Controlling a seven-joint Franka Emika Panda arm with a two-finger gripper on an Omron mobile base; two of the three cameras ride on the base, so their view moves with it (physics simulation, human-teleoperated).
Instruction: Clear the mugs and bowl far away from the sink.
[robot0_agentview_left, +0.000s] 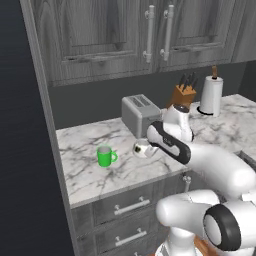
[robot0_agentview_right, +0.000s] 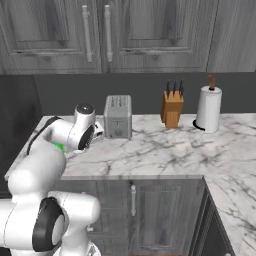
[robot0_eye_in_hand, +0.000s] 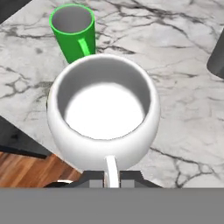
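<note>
The white arm rises from the base, bends at a dark elbow joint and reaches forward and low over the counter edge, its wrist turned so the hand points down and ahead. The gripper is closed, its 2 dark fingers pinched together on the thin handle of the whitish mug.

1. We see bare bench left and in front of the green mug.
2. The toaster blocks the back, beside the whitish mug.
3. The knife block and paper towel roll stand well right, with open marble between them and the front edge.
</note>
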